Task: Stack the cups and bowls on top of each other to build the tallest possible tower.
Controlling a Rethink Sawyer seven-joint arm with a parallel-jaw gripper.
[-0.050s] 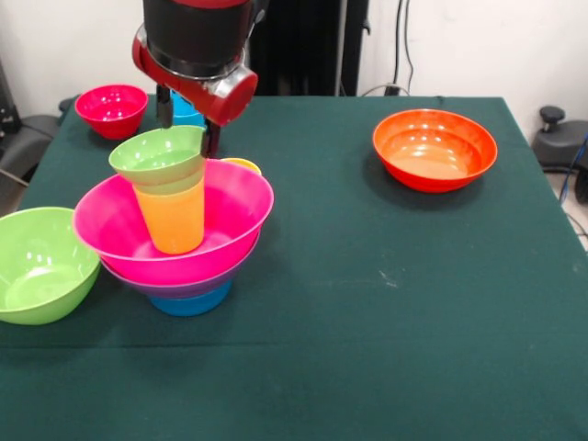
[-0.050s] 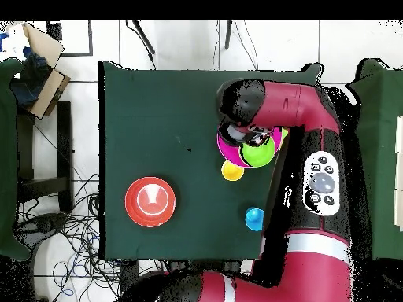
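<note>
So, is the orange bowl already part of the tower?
No, the orange bowl sits alone on the green cloth, well apart from the tower.

White wall (image 1: 478,37), dark green tablecloth (image 1: 386,276), tiled floor (image 2: 181,43), tangled cables (image 2: 75,244)

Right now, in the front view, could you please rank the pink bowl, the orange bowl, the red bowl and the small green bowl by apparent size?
1. pink bowl, clearly widest.
2. orange bowl.
3. small green bowl.
4. red bowl, which sits farther from the camera.
</note>
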